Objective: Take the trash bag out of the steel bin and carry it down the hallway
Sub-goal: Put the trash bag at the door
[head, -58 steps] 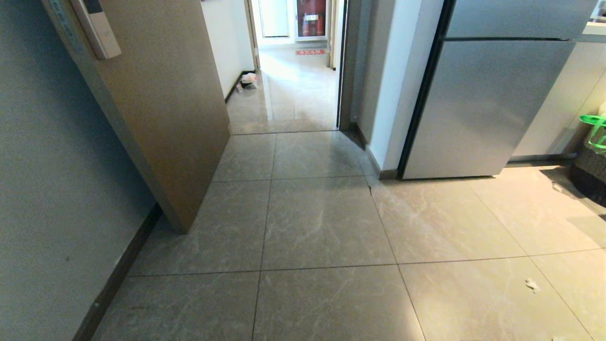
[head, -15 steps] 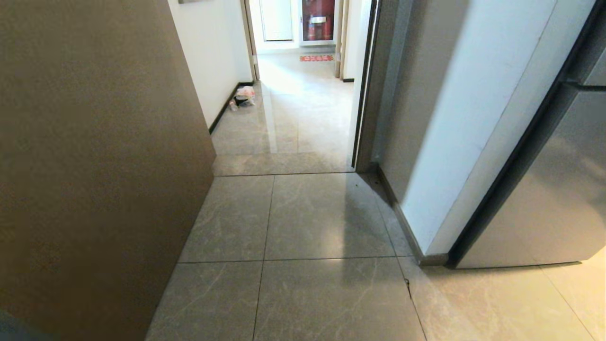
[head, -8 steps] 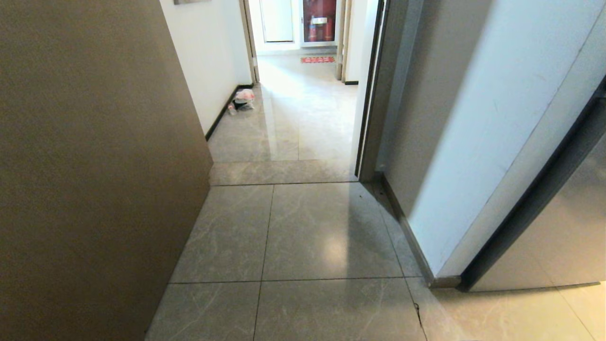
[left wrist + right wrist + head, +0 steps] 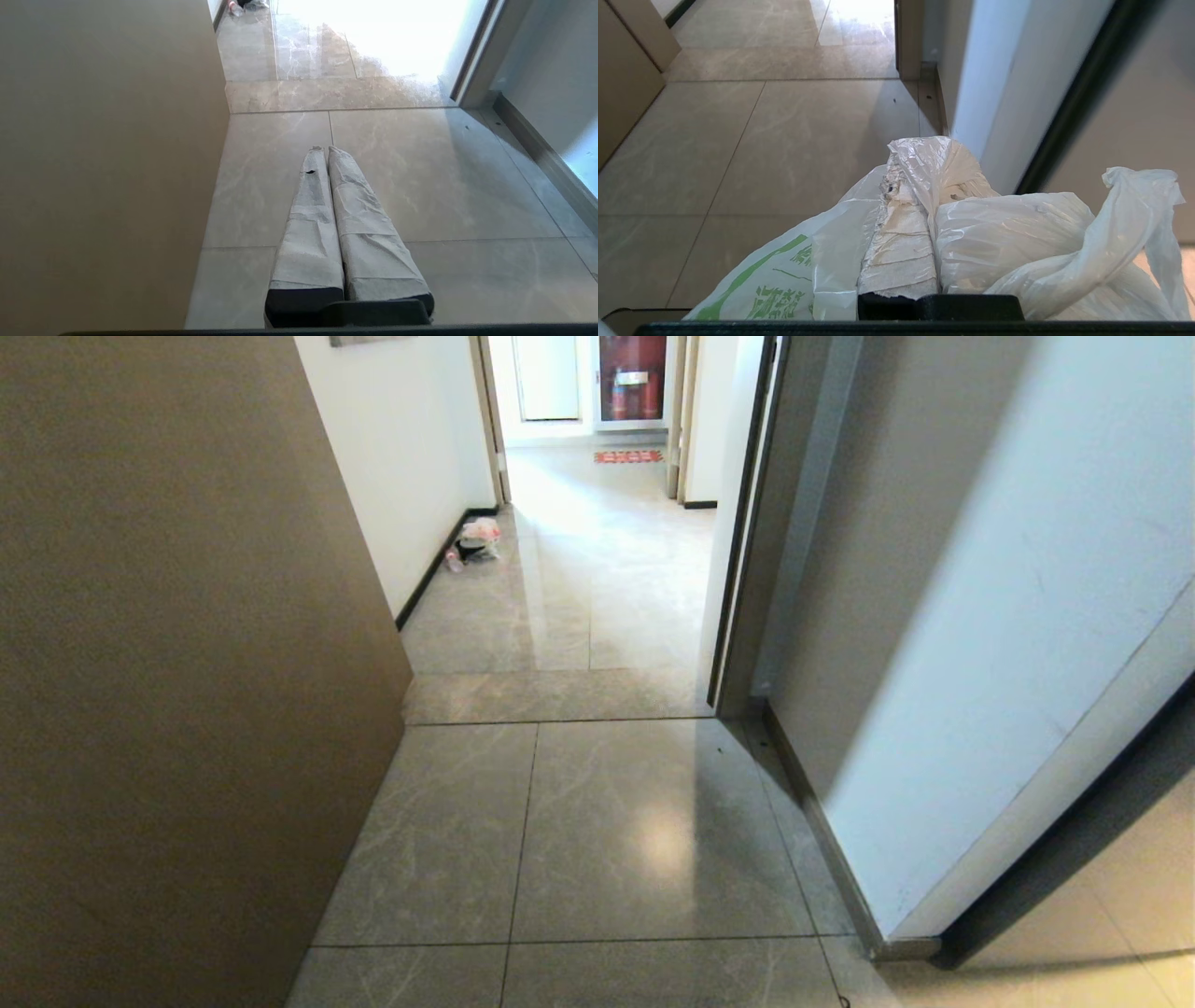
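While the right gripper [image 4: 920,172] pinches the trash bag [image 4: 1008,242] by its gathered top, thin limp plastic looks light, slippery; left gripper [image 4: 324,151] closed, empty.

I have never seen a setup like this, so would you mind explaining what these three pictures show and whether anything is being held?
It is a wheeled robot with two arms. The head view looks down at grey floor tiles towards the hallway, between a brown door and a white wall. The other two cameras sit on the wrists. The left tool is shut and empty above the floor. The right tool is shut on the trash bag, white with green print. A small bag lies by the hallway wall.
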{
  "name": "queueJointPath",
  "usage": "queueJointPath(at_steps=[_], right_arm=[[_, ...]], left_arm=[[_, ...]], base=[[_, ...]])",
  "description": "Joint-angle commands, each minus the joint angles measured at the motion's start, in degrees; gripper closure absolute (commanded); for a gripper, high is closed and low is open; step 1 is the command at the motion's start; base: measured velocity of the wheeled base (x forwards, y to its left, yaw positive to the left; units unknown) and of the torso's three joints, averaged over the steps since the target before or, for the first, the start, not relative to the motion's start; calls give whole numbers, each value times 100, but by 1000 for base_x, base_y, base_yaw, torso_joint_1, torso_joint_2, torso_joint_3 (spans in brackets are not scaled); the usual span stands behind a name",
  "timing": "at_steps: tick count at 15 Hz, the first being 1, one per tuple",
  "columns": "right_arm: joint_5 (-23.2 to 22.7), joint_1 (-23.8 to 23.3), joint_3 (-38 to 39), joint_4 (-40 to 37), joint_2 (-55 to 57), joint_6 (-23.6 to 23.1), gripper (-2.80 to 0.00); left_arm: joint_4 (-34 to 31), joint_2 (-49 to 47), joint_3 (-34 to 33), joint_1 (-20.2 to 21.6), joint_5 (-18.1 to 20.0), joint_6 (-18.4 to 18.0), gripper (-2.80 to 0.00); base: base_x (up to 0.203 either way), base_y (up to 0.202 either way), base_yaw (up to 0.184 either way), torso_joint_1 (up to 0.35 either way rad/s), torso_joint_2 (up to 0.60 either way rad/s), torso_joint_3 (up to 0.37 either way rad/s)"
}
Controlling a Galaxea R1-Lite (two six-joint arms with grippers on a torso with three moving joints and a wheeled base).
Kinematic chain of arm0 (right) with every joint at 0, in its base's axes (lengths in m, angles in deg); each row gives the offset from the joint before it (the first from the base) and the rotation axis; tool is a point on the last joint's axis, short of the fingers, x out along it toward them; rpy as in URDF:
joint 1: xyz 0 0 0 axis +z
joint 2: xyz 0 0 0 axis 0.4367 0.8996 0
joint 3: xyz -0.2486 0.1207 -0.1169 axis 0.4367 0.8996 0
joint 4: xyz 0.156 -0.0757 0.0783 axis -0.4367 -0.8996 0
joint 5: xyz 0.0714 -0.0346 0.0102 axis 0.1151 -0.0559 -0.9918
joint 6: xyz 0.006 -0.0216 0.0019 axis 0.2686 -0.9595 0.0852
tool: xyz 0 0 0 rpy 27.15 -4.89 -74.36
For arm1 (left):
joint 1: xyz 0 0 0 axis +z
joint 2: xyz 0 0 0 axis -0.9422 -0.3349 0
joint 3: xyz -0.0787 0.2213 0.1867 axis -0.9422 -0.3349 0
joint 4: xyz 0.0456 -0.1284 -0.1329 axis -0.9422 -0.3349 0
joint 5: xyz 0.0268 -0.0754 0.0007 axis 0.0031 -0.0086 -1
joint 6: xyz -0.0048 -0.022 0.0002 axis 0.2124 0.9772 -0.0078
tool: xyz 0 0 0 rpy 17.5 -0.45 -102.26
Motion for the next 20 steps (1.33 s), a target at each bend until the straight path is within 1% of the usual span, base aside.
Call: queueJointPath(at_steps=[1,20], right_arm=[[-2,0,0,2,10,-5,0],[-2,0,0,2,10,-5,0]], left_arm=[[0,11,-9,0,-2,2,0],[0,11,-9,1,-2,2,0]], base=[[192,0,2,3,2,-2],[191,0,1,2,2,2]])
